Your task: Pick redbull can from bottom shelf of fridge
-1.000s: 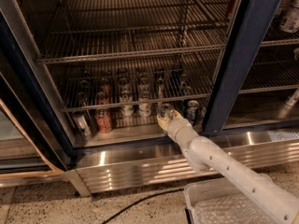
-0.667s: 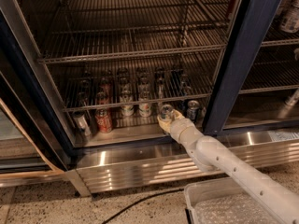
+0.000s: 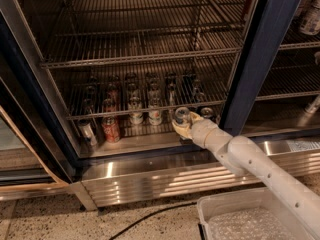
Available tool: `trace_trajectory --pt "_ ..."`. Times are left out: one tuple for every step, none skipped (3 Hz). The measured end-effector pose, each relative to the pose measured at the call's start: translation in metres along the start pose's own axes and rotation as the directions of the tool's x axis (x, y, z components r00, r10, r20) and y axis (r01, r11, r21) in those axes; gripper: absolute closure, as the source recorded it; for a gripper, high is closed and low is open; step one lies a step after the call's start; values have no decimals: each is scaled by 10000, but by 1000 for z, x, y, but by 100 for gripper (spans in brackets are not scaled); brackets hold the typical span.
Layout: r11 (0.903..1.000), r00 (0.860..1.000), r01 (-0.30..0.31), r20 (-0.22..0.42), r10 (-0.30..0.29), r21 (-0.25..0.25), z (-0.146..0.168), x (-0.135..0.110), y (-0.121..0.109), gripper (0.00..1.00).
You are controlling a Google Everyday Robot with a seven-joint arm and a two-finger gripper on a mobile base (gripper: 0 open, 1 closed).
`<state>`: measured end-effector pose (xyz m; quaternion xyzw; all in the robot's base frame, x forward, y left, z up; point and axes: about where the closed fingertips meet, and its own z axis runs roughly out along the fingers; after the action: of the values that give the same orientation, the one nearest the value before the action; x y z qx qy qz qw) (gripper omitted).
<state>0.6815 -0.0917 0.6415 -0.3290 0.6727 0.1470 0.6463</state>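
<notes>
The fridge (image 3: 260,54) stands open, with chrome wire racks above. My gripper (image 3: 183,125) reaches in over the bottom shelf (image 3: 130,143) at its right front. Its tan fingers (image 3: 179,129) are closed around the redbull can (image 3: 181,116), a slim can with a shiny silver top that stands upright between them. The can's lower body is hidden by the fingers. My white arm (image 3: 250,164) runs back from it to the lower right.
A red can (image 3: 111,129), a silver can (image 3: 87,131) and several other cans (image 3: 145,115) stand on the shelf to the left. A dark can (image 3: 206,113) is just right of the gripper. A white bin (image 3: 250,219) and a black cable (image 3: 150,216) lie on the floor.
The gripper and the can in it have shifted very slightly to the right and up. The other cans have not moved.
</notes>
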Motion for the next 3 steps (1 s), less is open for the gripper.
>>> trace_trajectory --pt "9954 9991 99 418 -60 -949 -15 -28 -2 100" --pt "9819 9975 -85 677 217 -1892 -25 -47 3 100" --pt "9758 9971 -59 724 222 -2184 -26 -48 11 100"
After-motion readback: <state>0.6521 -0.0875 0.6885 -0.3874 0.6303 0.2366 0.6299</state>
